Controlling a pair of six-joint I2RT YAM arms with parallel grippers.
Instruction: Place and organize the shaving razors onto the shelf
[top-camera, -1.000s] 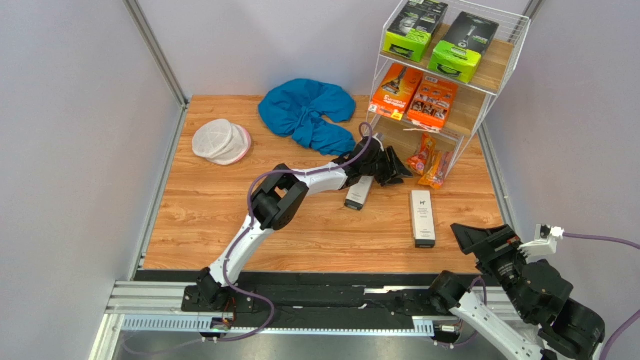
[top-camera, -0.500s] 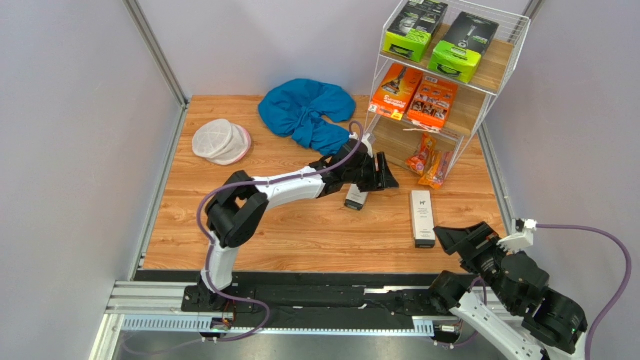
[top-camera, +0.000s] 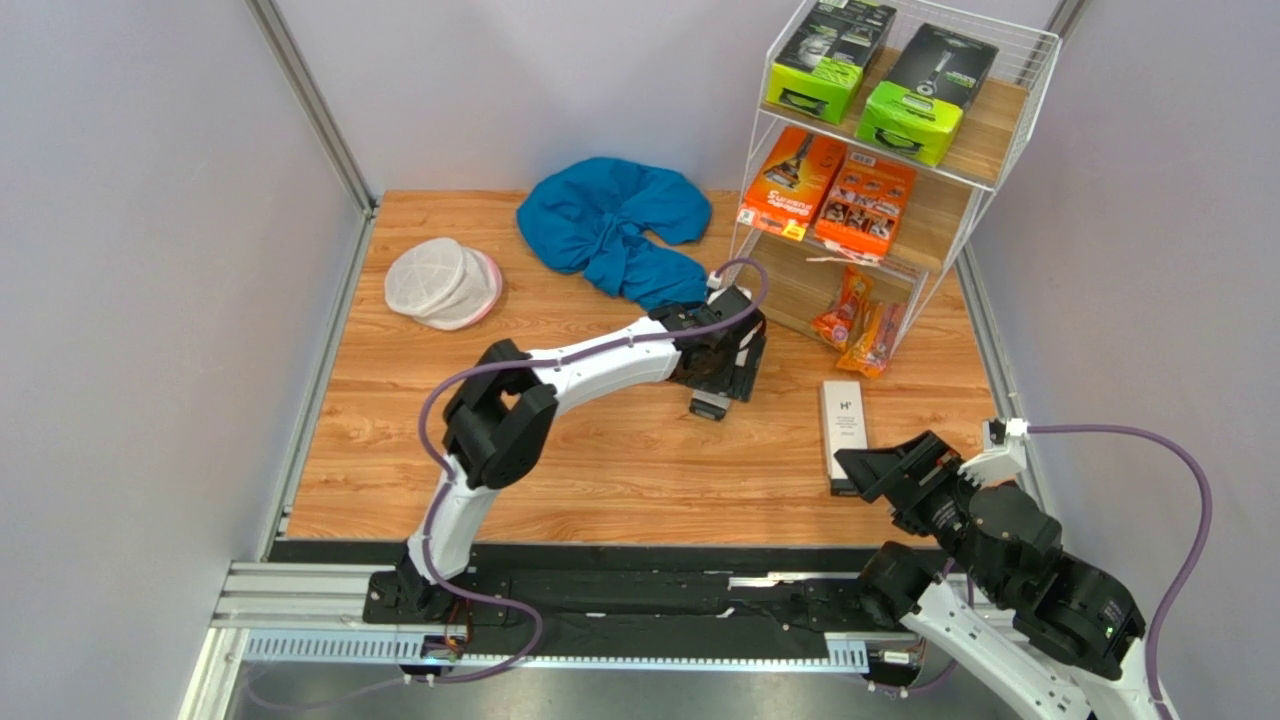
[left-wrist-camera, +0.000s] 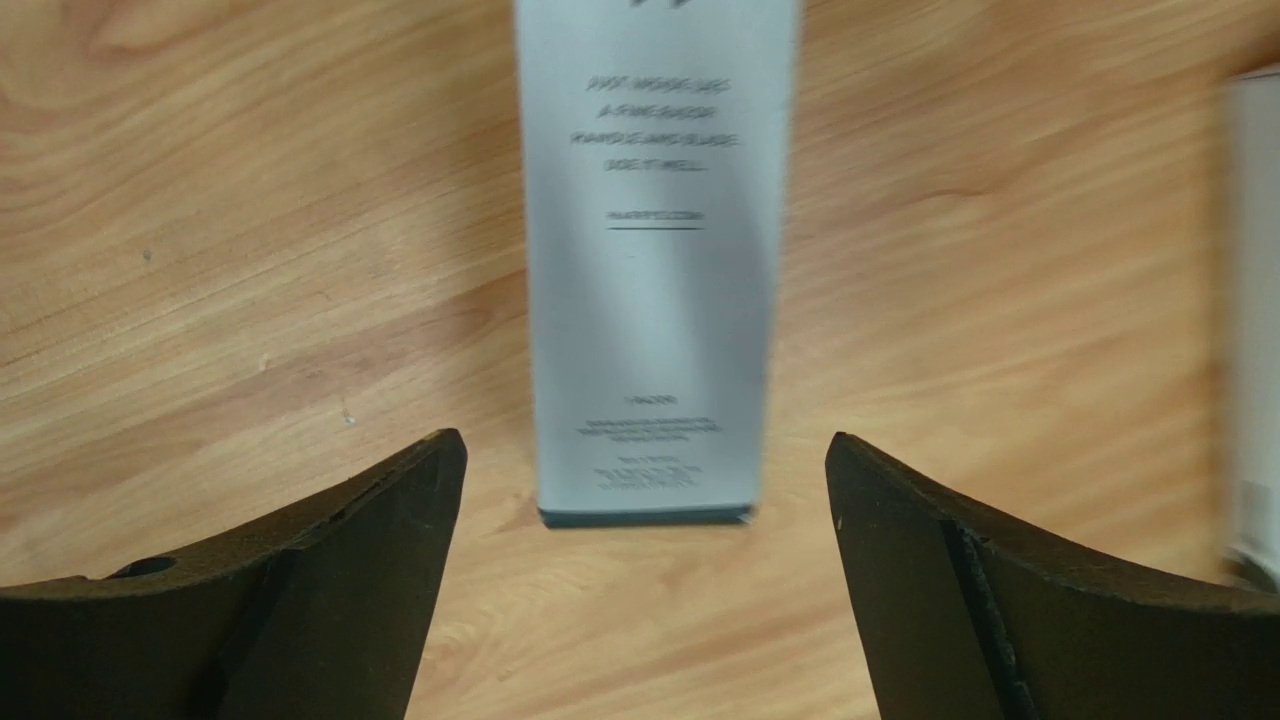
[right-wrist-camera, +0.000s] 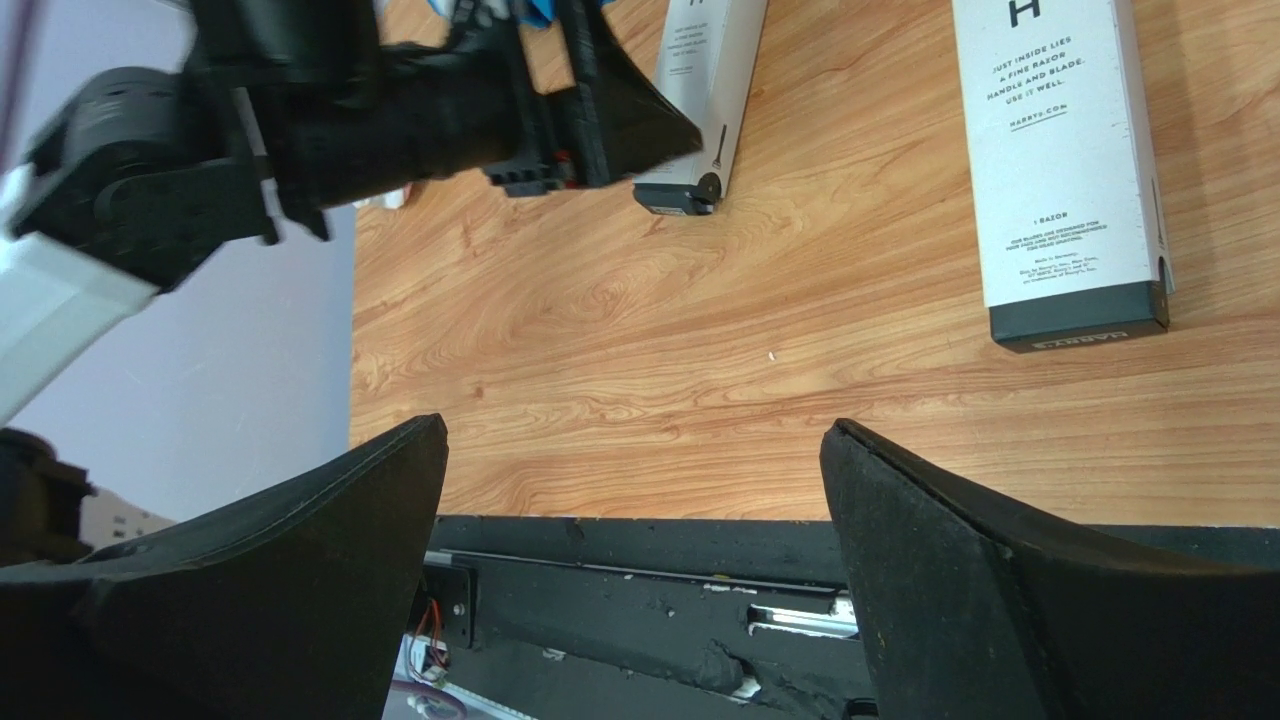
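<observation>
The shelf (top-camera: 1004, 138), a white wire rack, stands at the far right. It carries two green-and-black razor boxes (top-camera: 830, 57) on top, two orange cartons (top-camera: 866, 203) on the middle board and orange-trimmed bags (top-camera: 875, 338) at the bottom. One slim white box (top-camera: 709, 402) lies flat on the table, and my left gripper (top-camera: 732, 360) hovers open just above it. In the left wrist view that box (left-wrist-camera: 654, 255) lies between and ahead of the wide-apart fingers of my left gripper (left-wrist-camera: 643, 443), untouched. A second white box (top-camera: 846, 432) (right-wrist-camera: 1059, 165) lies to its right. My right gripper (top-camera: 879, 468) (right-wrist-camera: 634, 432) is open near that box's near end.
A blue cloth (top-camera: 616, 225) lies at the back centre, close to the left arm's wrist. A round white mesh pouch (top-camera: 440, 282) sits at the back left. Grey walls bound both sides, and a black rail (top-camera: 601, 593) runs along the near edge.
My left gripper has swung back from the shelf's foot to above the slim white box and opened wide. My right arm has moved in from the near right corner toward the second white box.
</observation>
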